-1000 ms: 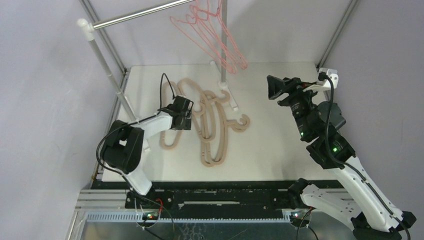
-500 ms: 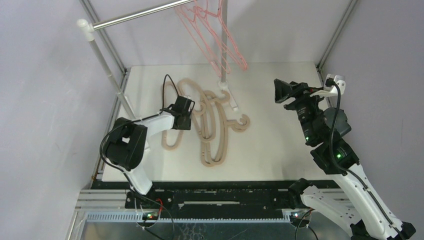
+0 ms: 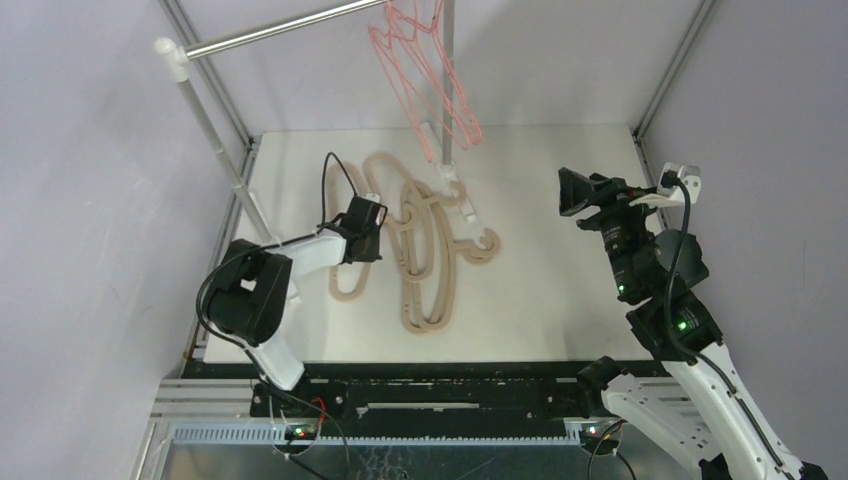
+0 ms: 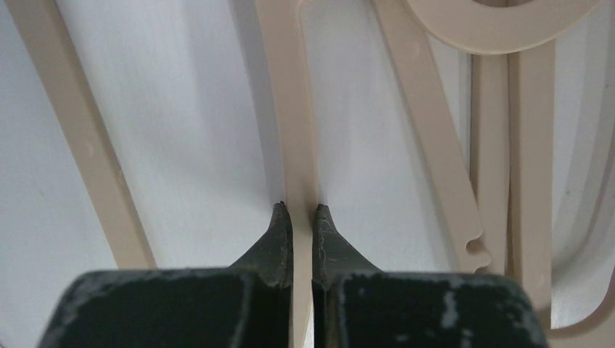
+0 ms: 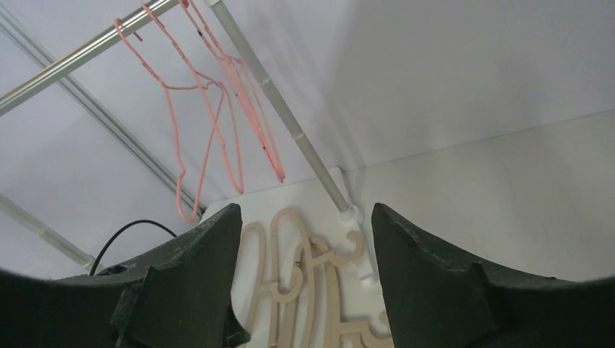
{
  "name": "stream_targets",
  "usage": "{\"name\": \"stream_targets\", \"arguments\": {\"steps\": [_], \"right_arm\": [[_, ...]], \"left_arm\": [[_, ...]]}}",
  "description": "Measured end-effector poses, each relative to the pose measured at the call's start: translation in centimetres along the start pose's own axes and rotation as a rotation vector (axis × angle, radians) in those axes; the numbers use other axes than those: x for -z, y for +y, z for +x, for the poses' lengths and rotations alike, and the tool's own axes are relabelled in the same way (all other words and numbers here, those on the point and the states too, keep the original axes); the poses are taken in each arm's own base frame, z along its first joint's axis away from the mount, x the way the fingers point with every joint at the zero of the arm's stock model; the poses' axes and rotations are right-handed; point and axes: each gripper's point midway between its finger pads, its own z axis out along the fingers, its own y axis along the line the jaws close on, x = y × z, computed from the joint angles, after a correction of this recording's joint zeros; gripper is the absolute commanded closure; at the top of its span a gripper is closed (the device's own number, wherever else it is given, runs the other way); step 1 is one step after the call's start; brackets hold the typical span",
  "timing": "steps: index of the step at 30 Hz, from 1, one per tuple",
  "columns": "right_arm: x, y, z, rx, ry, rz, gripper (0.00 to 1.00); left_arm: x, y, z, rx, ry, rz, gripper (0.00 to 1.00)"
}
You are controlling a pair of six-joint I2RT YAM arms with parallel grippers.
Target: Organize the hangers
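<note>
Clamping item one: your left gripper (image 4: 299, 214) has its fingertips pinched on either side of a slim bar of the leftmost beige hanger (image 4: 294, 109), low against the table (image 3: 560, 290). The bar runs straight out from between the tips, so the hold looks centred.

Item two: your right gripper (image 5: 301, 217) is spread wide and carries nothing. It is raised above the right side of the table and faces the rail (image 5: 72, 61).

Item three: the beige hangers (image 3: 425, 250) lie flat in an overlapping heap at mid-table, loops and hooks interlaced. The one you hold sits at the heap's left edge, and the wrist view shows neighbouring bars just beside it. Whether they cross over it further along cannot be told.

Item four: the pink wire hangers (image 3: 430, 90) hang on the rail at the back, close to the white post (image 5: 290, 123) and well apart from the heap.

Step in hand, as judged: the pink set appears to be hung, and the first beige hanger is grasped but not yet off the table.

Next move, as judged: lift slowly and watch for neighbours dragging along. Then bring the hook up to the rail, or pass it to your free right gripper. Clear the post and the pink wires on approach.
</note>
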Motion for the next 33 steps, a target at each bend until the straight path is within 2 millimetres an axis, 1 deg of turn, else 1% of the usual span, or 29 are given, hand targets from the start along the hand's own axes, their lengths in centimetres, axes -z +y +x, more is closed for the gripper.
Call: {"name": "stream_targets", "arguments": {"steps": [3,5,7,9,13,16,18,23,25,29,33], "right_arm": [[0.1,-0.2,-0.1,-0.005,-0.007,0.004,0.26],[0.1,-0.3,0.1,-0.005,-0.002,0.006,0.26],[0.0,-0.4,0.7,-0.005,0.012,0.005,0.26],[-0.2,-0.5,1.4,-0.003,0.028,0.006,0.26],[-0.4,-0.8,2.4,-0.001,0.052,0.011,0.26],[-0.5,-0.7,2.7,-0.008,0.060,0.007,0.26],[-0.5,-0.7,2.7,-0.014,0.061,0.003,0.26],[-0.5,-0.5,2.9,-0.023,0.066,-0.001,0.27],[-0.6,-0.5,3.0,-0.025,0.069,-0.001,0.27],[-0.9,-0.4,3.2,-0.026,0.076,-0.004,0.27],[-1.0,-0.3,3.5,-0.026,0.085,-0.005,0.27]], "left_arm": [[0.8,0.3,0.8,0.005,-0.010,0.011,1.00],[1.8,0.6,1.6,0.012,-0.008,0.016,1.00],[3.2,0.7,1.7,0.026,-0.026,0.032,1.00],[5.1,0.6,0.8,0.052,-0.080,0.062,1.00],[9.3,0.0,-2.8,0.113,-0.246,0.140,1.00],[11.5,-0.2,-4.3,0.168,-0.339,0.199,1.00],[12.4,0.2,-4.6,0.213,-0.381,0.223,1.00],[13.6,1.6,-4.2,0.301,-0.430,0.235,1.00],[14.4,2.0,-4.6,0.325,-0.459,0.249,1.00],[16.7,2.2,-6.4,0.365,-0.549,0.313,1.00],[18.8,1.6,-7.9,0.370,-0.608,0.381,1.00]]}}
